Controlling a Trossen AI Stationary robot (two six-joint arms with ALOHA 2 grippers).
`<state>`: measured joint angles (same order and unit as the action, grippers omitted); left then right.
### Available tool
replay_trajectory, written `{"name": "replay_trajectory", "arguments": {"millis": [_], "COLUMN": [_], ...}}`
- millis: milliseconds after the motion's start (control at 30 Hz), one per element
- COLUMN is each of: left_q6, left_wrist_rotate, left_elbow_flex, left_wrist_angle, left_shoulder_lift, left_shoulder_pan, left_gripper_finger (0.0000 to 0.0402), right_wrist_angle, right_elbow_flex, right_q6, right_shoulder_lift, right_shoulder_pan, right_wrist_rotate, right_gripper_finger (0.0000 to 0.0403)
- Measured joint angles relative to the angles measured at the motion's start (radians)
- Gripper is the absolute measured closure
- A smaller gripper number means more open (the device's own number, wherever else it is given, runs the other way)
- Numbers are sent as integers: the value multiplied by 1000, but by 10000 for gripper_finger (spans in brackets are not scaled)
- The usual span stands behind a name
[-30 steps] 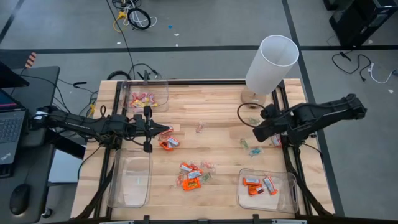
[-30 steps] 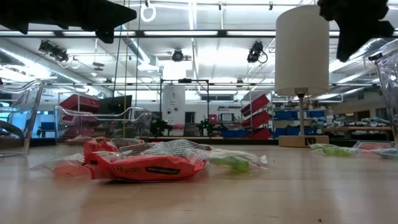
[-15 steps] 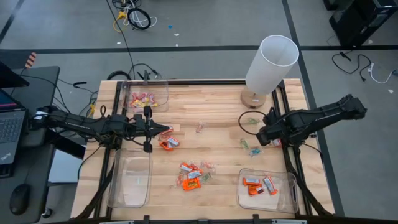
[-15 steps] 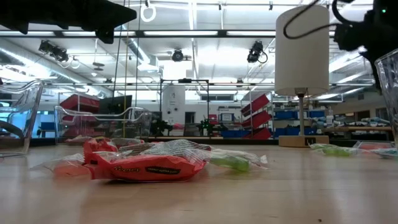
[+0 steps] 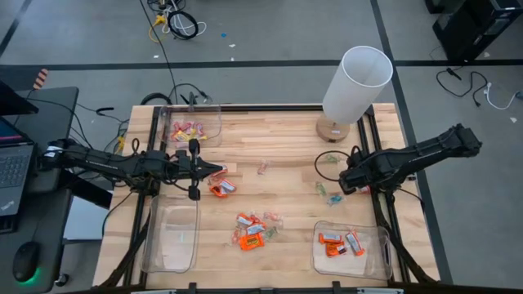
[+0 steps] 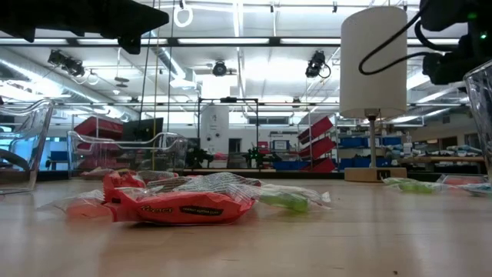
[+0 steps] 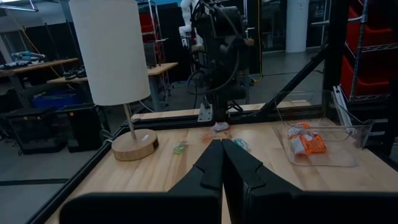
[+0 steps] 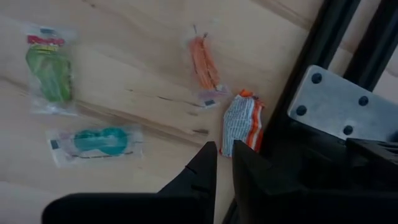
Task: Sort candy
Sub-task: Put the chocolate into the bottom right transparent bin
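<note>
Change noted: the right arm has swung away from the lamp base and dropped toward the desk edge on the lamp's side. The right gripper now hovers low over the loose sweets in front of the lamp. Its jaws have narrowed to a slit with nothing between them. The left arm has not moved. The left gripper, well across the desk from the lamp, has its jaws clenched and empty.

Reading: a pick looks imminent on the right side, probably the orange-and-white sweet lying against the desk's frame rail just ahead of the jaw tips. Not yet touched. The rail crowds that piece, so the approach may be tight.

Candy, nearest to farthest from the front edge:
- Front bin on the lamp's side: several orange pieces already sorted in it.
- Front empty bin, opposite corner: I see no candy in it.
- Central pile: orange wrappers mixed with clear ones, crinkled and overlapping.
- Orange sweet, just in front of the left gripper.
- By the right gripper: a green sweet, a teal sweet and a thin orange sweet, all in clear wrappers and lying apart.
- Far bin, level with the lamp: pink and yellow pieces.
</note>
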<state>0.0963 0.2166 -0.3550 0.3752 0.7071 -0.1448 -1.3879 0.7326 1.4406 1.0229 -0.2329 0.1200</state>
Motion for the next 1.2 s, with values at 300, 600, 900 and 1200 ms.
{"name": "replay_trajectory", "arguments": {"millis": [300, 600, 900, 1200], "left_q6": [0, 1, 2, 8], "left_wrist_rotate": [0, 0, 0, 0], "left_elbow_flex": [0, 0, 0, 0], "left_wrist_angle": [0, -2, -4, -10], "left_shoulder_lift": [0, 0, 0, 0], "left_shoulder_pan": [0, 0, 0, 0], "left_gripper_finger": [396, 396, 396, 396], "right_wrist_angle": [74, 97, 97, 92], "right_elbow_flex": [0, 0, 0, 0], "right_q6": [-176, -145, -76, 32], "right_shoulder_lift": [19, 191, 345, 455], "right_shoulder_pan": [0, 0, 0, -1], "right_wrist_rotate": [2, -24, -36, -70], "right_gripper_finger": [366, 382, 401, 402]}}
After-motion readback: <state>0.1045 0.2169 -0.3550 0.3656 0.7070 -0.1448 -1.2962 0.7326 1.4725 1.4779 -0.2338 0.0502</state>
